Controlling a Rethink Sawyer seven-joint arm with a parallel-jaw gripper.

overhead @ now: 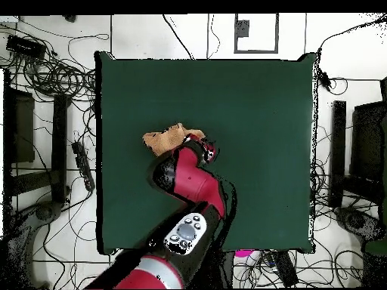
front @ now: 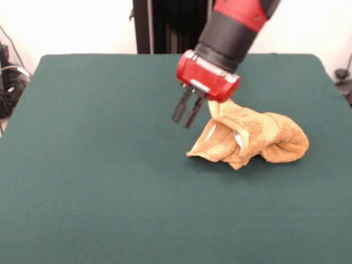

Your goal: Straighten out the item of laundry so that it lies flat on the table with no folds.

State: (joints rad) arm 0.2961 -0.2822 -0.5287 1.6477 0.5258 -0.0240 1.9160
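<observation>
A red and black robot arm [front: 234,27] reaches down from the far side and tilts to the picture's left in the front view. Its claw [front: 185,119] hangs just above the worktop [front: 99,165], its two dark fingers [front: 179,108] close together and gripping nothing. Just beside it lies a golden-orange towel [front: 253,138], crumpled in a folded heap. From overhead, the arm covers part of the towel. Cables [overhead: 53,72] lie on the floor around the dark green worktop.
</observation>
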